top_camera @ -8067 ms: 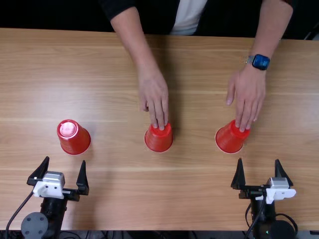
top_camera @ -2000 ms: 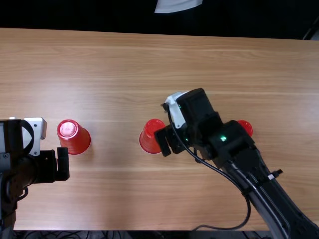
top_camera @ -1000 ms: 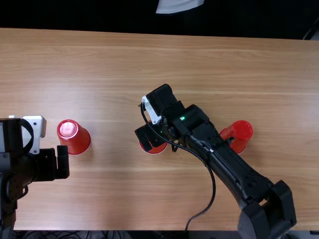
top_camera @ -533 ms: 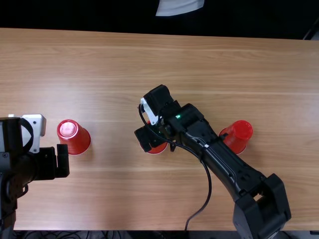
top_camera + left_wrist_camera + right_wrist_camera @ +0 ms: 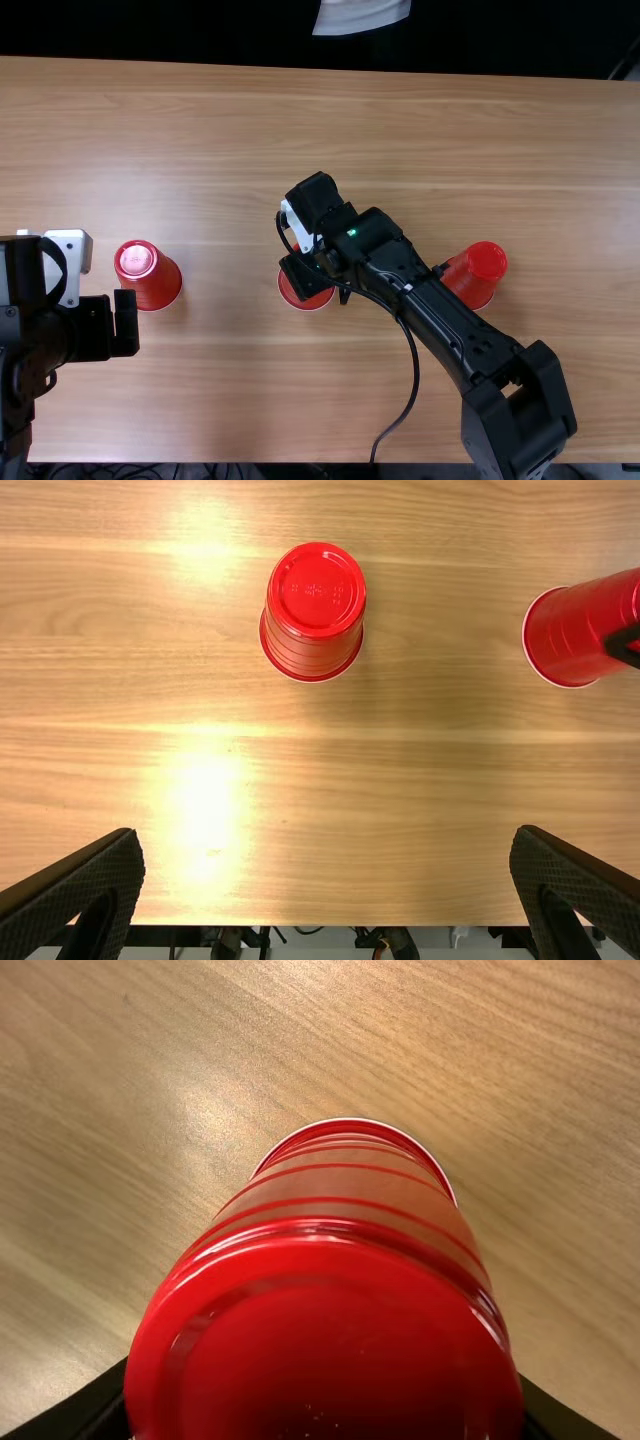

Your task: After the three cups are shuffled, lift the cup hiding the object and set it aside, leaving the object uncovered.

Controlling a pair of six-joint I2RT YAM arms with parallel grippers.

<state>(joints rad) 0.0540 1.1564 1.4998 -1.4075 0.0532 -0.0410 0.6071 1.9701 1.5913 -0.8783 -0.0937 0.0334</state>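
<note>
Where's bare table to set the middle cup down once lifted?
The far half of the table beyond the cups is bare, as is the gap between the left cup and middle cup. Crowded: between middle cup and right cup, where the right arm crosses.

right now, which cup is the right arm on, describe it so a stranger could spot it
On the light wooden table three upside-down red cups stand in a row near the arms' side. It is the middle cup, between the left cup and the right cup. Alone of the three, it has the right gripper over its top.
</note>
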